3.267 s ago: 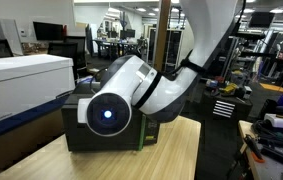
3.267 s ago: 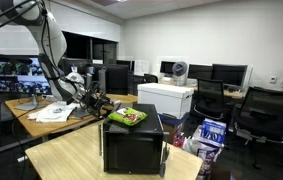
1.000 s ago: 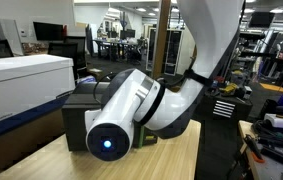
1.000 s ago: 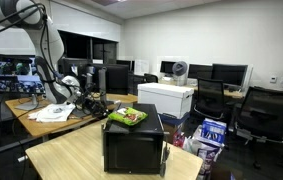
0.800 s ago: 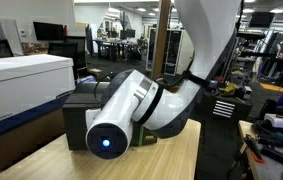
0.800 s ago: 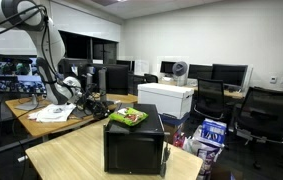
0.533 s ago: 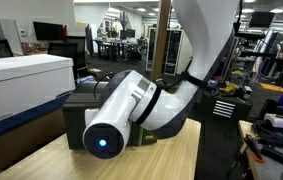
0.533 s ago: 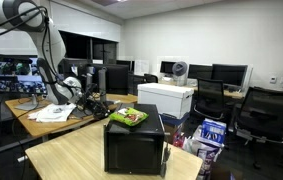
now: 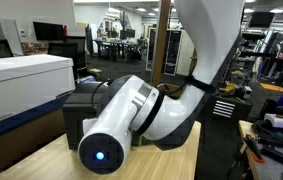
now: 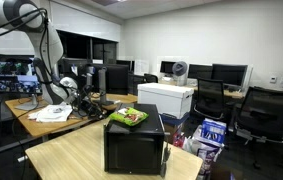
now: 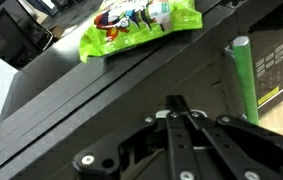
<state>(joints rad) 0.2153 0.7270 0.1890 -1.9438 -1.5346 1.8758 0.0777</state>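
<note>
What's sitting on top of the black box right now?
A green snack bag lies flat on top of the black box. Anything under the bag is covered, and the inside of the box cannot be seen.

A microwave (image 10: 133,145) stands on a table (image 10: 51,158), near its far end, with a snack bag (image 10: 127,117) lying on its top towards one edge. Behind the microwave sits a large box (image 10: 166,98), and a desk of monitors (image 10: 21,75) stands off to the side. In the wrist view the gripper (image 11: 177,104) is close in front of the microwave (image 11: 101,100), the snack bag (image 11: 141,22) beyond it.
</note>
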